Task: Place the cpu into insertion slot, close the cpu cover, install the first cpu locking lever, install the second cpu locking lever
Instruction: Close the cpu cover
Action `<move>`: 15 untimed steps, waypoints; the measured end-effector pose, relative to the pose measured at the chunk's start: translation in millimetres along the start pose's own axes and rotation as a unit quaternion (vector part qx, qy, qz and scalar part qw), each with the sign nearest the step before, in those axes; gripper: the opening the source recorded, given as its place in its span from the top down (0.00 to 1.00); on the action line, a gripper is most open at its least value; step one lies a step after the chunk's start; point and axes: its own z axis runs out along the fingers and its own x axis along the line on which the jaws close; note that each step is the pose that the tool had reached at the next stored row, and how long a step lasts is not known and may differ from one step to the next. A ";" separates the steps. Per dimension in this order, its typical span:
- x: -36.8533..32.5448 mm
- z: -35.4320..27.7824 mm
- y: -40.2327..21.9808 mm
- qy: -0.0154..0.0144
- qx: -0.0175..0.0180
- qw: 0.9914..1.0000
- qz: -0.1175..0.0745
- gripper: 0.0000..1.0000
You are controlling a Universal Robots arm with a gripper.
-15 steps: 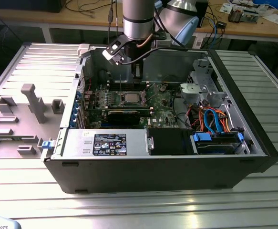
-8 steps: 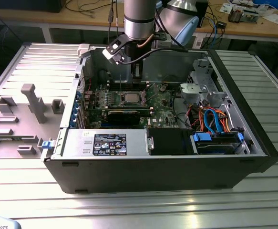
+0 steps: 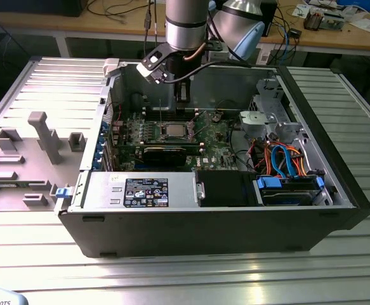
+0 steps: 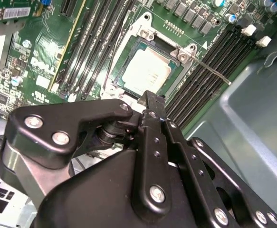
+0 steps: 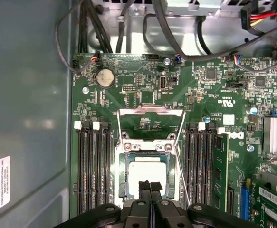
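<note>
Gripper [image 5: 150, 186], closed, points straight down over cpu [image 5: 148, 170] in insertion slot [image 5: 122, 176].

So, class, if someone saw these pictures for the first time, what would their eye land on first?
The big open computer case on the ribbed metal table, with the robot arm reaching down into it in the exterior view. In the first wrist view the black gripper hangs just above the silver chip seated in its socket, whose metal cover stands open.
</note>
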 end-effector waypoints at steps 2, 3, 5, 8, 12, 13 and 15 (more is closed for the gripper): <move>0.0 -1.2 0.0 0.000 0.000 1.000 -0.001 0.89; 0.0 -1.9 0.0 0.000 0.000 1.000 -0.001 0.89; 0.0 -3.5 0.0 0.000 0.000 1.000 -0.001 0.89; 0.0 -4.0 0.0 0.000 0.000 1.000 -0.001 0.89; 0.0 -4.2 0.0 0.000 0.000 1.000 -0.001 0.89; 0.0 -4.3 0.0 0.000 0.000 1.000 -0.001 0.89; 0.0 -4.5 0.0 0.000 0.000 1.000 -0.001 0.89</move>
